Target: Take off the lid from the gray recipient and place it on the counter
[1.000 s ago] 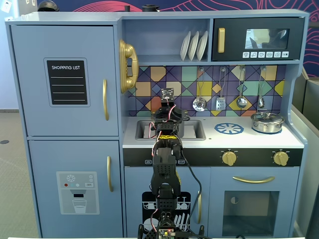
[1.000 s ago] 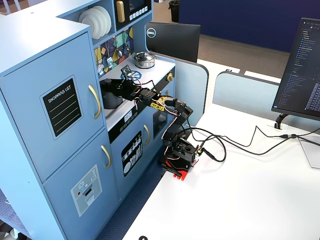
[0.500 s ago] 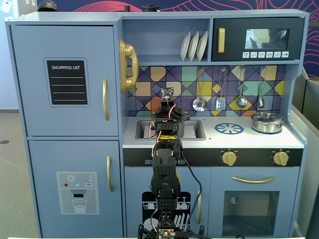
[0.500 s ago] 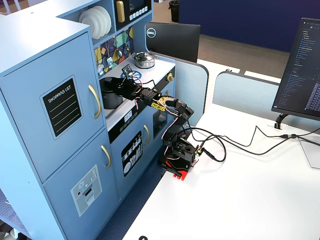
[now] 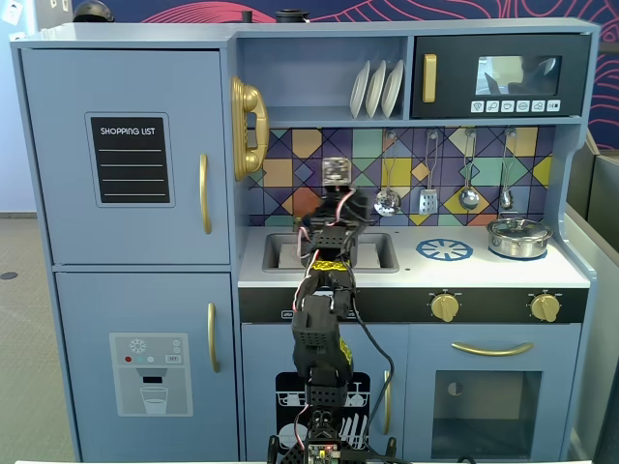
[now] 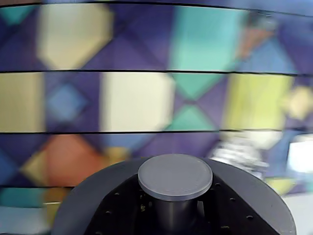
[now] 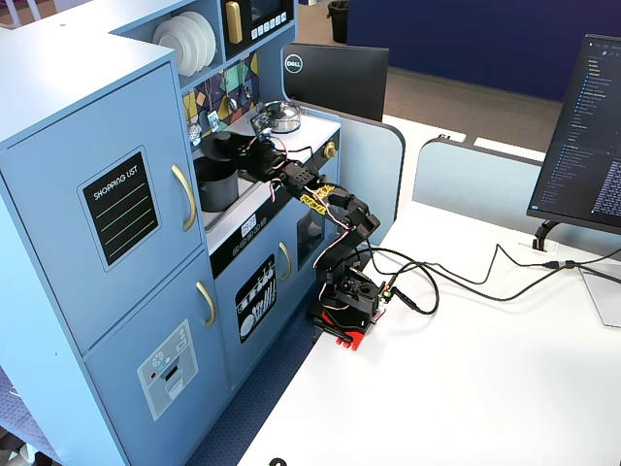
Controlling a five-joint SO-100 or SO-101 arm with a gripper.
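Note:
The dark-gray lid (image 6: pixel 93 200) fills the bottom of the wrist view, with its round knob (image 6: pixel 175 176) in the centre. My gripper (image 6: pixel 175 218) is shut on the knob's stem, with a black finger (image 6: pixel 124 210) on either side. In a fixed view the lid (image 7: pixel 221 146) sits at or just above the top of the gray pot (image 7: pixel 215 189), which stands in the sink area; I cannot tell if there is a gap. My gripper (image 7: pixel 245 155) holds the lid from the right. In the front fixed view my arm and gripper (image 5: pixel 336 205) hide the pot and lid.
The white counter (image 5: pixel 484 273) carries a printed blue burner (image 5: pixel 445 249) and a shiny silver lidded pot (image 5: pixel 518 237) at the right. The sink basin (image 5: pixel 280 253) lies under my arm. Utensils (image 5: pixel 428 201) hang on the tiled backsplash, and a faucet (image 5: pixel 336 170) stands behind the gripper.

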